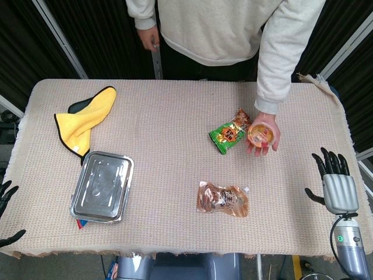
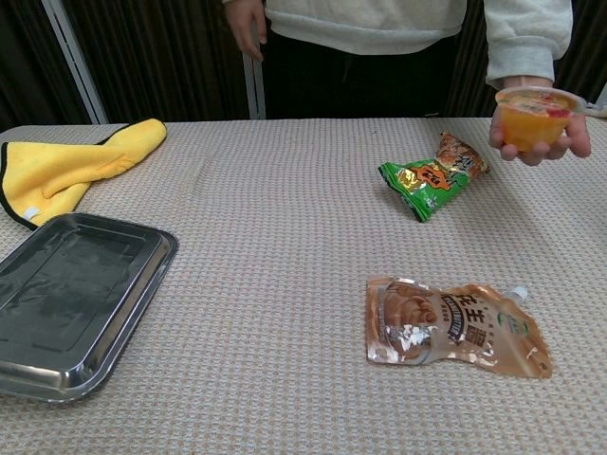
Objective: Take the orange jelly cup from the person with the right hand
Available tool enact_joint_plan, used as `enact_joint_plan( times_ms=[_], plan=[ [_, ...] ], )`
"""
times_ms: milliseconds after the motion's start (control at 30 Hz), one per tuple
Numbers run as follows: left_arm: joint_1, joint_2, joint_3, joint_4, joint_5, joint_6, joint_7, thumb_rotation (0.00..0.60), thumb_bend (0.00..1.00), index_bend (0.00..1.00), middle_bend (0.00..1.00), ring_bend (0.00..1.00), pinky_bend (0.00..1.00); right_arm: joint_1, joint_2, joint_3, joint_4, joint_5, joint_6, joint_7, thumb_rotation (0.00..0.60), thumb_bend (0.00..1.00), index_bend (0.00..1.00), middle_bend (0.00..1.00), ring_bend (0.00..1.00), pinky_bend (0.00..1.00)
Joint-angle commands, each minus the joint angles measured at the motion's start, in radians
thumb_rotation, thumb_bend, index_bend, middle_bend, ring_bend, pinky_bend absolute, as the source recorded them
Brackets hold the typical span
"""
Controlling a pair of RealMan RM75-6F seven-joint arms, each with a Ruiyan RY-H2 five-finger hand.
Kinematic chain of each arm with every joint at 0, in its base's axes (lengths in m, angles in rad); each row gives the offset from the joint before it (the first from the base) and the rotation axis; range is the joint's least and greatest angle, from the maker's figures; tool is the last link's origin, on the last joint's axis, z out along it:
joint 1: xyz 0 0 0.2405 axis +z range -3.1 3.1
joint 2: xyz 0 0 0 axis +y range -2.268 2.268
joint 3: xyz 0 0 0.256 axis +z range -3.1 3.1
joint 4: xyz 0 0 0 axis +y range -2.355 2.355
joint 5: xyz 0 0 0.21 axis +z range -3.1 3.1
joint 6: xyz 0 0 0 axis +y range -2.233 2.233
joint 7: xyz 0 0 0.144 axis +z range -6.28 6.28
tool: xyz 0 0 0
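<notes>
The person across the table holds the orange jelly cup (image 1: 260, 133) (image 2: 533, 116) in their palm, above the right side of the table. My right hand (image 1: 335, 181) is open with fingers spread at the table's right edge, well short of the cup and to its right. It does not show in the chest view. Only the dark fingertips (image 1: 7, 196) of my left hand (image 1: 8, 216) show at the far left edge, spread and holding nothing.
A green snack bag (image 1: 229, 132) (image 2: 432, 174) lies just left of the cup. A brown spouted pouch (image 1: 222, 199) (image 2: 455, 325) lies mid-table. A steel tray (image 1: 102, 186) (image 2: 71, 294) and a yellow cloth (image 1: 85, 116) (image 2: 71, 167) sit on the left.
</notes>
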Motion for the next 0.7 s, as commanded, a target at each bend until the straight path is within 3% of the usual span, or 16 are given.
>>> enact_joint_plan(
  times_ms=[33, 467, 700],
  plan=[
    [0.0, 0.0, 0.0, 0.0, 0.0, 0.0, 0.0, 0.6, 0.0, 0.04, 0.0, 0.0, 0.0, 0.0, 0.0, 0.0, 0.0, 0.0, 0.0, 0.0, 0.6, 0.11, 0.11, 0.0, 0.0, 0.0],
    [-0.001, 0.0, 0.0, 0.0, -0.002, -0.004, -0.001, 0.6, 0.0, 0.04, 0.0, 0.0, 0.0, 0.002, 0.011, 0.006, -0.029, -0.002, 0.003, 0.007, 0.6, 0.1, 0.11, 0.0, 0.0, 0.0],
    [-0.005, 0.001, 0.0, 0.002, -0.002, -0.01, -0.006, 0.6, 0.0, 0.03, 0.0, 0.0, 0.0, 0.035, 0.093, 0.033, -0.213, 0.054, -0.082, 0.0, 0.6, 0.1, 0.11, 0.0, 0.0, 0.0]
  ],
)
